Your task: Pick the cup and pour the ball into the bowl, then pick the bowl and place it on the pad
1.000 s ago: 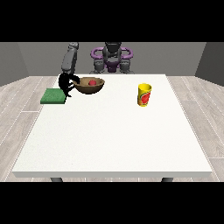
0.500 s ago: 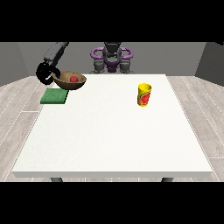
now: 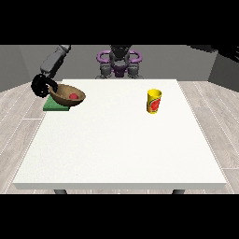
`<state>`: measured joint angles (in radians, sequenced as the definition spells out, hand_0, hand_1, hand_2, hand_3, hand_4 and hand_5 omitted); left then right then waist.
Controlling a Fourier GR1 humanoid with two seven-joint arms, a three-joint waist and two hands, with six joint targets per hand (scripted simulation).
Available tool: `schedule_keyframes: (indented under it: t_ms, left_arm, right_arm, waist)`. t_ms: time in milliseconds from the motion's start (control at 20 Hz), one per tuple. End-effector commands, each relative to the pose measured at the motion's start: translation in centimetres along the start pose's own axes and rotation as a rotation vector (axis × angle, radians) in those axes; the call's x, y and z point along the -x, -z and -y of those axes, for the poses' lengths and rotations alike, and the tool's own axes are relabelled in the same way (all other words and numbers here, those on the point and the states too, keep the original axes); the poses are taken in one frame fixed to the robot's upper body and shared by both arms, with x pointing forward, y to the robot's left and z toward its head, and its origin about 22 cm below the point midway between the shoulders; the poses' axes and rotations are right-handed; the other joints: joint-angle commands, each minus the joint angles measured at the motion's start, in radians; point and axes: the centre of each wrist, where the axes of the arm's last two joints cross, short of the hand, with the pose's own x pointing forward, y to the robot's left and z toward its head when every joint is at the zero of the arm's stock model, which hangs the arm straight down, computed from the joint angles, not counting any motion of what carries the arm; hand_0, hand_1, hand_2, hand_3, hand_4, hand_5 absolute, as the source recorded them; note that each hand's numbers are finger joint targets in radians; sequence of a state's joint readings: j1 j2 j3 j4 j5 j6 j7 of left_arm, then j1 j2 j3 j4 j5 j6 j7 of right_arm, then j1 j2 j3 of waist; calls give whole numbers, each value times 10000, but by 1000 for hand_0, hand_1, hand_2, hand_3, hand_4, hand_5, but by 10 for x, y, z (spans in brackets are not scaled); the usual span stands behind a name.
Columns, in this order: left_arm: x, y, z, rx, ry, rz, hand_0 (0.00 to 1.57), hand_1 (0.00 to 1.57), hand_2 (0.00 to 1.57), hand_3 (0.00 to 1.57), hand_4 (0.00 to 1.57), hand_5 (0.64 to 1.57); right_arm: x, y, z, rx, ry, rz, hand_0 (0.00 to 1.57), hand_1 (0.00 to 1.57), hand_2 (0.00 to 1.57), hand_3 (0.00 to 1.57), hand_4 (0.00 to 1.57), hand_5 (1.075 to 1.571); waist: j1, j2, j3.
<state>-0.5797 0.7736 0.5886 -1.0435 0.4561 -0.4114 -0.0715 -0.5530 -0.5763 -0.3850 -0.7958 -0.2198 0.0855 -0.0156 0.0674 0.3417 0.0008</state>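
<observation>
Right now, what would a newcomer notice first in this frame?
The brown bowl with a red ball inside, tilted above the green pad at the table's far left corner, held at its rim by the black hand at the view's left. Next, the yellow cup standing upright alone, right of centre on the white table.

The robot sits small at the far side; one arm (image 3: 55, 59) sticks out and slopes down toward the view's left; the black hand at the view's left (image 3: 42, 86) hangs at its end, fingers curled round the rim of the bowl (image 3: 67, 95); I see another black hand at the view's upper right.
</observation>
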Motion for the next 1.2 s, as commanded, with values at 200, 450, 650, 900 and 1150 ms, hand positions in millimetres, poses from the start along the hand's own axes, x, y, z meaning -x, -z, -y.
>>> schedule_keyframes:
  t_ms: [200,450,650,900,1150]
  left_arm:
    - [-44,1,7,116,-72,1521,0,0,0,0,690,1560]
    - [-53,-12,-4,-220,-118,1571,0,0,0,0,692,1558]
    - [-53,-17,-2,-153,-148,1542,0,0,0,0,696,1557]
    - [-27,-30,10,102,-293,582,0,0,0,0,691,1557]
    - [-45,-13,-3,-36,-218,174,0,0,0,0,667,1555]
  right_arm:
    - [3,-3,69,788,451,1169,1571,1571,1571,0,984,1571]
    - [-1,-11,97,788,-15,1366,1571,1571,1571,0,977,1571]
    - [0,-3,86,671,-90,1189,1571,1571,1571,0,981,1569]
    - [30,-12,79,530,-721,212,1571,1571,1571,629,985,1566]
    - [48,-3,34,-153,-672,-467,1571,1571,1571,1056,988,1563]
  waist:
    - [214,1444,27]
    - [28,1429,19]
    - [176,1423,12]
    - [229,554,5]
    - [-11,49,-3]
